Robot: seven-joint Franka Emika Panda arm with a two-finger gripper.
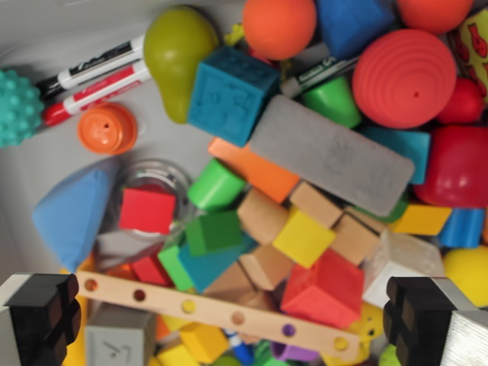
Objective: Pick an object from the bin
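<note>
Teal spiky ball cut off left.
</note>
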